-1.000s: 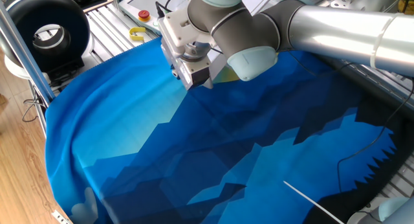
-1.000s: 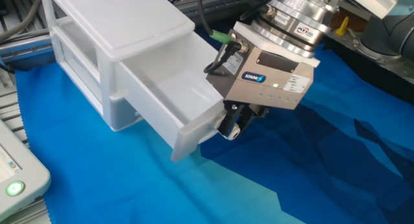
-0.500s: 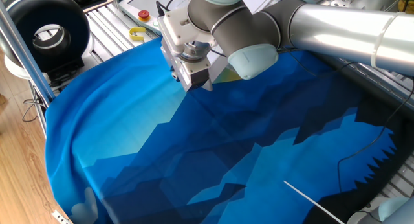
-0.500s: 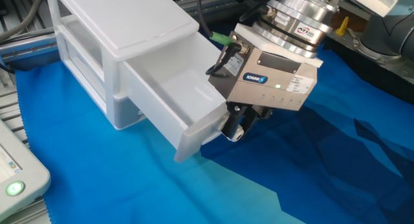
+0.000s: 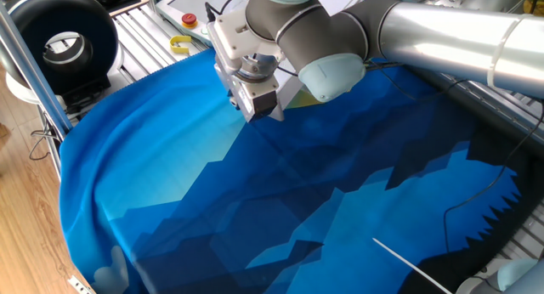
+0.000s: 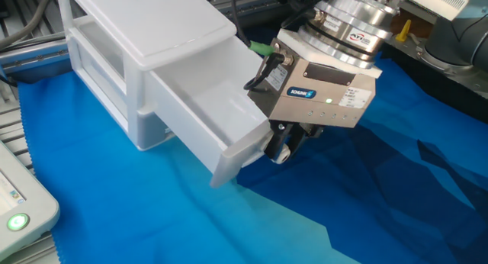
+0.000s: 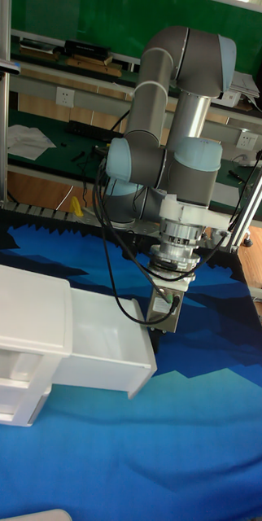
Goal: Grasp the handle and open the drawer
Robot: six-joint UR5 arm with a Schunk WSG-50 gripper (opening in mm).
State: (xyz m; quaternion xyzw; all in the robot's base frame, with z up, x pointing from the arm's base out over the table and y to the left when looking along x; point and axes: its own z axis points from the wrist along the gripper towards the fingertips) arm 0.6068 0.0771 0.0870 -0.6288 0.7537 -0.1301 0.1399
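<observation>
The drawer (image 6: 200,111) is the top one of a white plastic unit (image 6: 130,35) on the blue cloth, and it stands pulled well out toward the right. My gripper (image 6: 280,148) sits right against the drawer's front face (image 6: 238,149), fingers closed there. The handle is hidden behind the fingers and the front panel. From the tall fixed view, the drawer (image 7: 106,342) sticks out of the unit (image 7: 21,321), with the gripper (image 7: 157,320) at its right end. In one fixed view the arm and gripper (image 5: 259,114) cover the drawer.
A blue patterned cloth (image 5: 255,209) covers the table. A black round device (image 5: 64,39), a yellow piece (image 5: 180,45) and a red button (image 5: 189,19) lie at the far edge. A white pendant with a green light (image 6: 15,218) sits near the unit.
The gripper has moved a little to the right and the drawer has come with it, without sliding further out. The whole unit has also shifted slightly the same way.
</observation>
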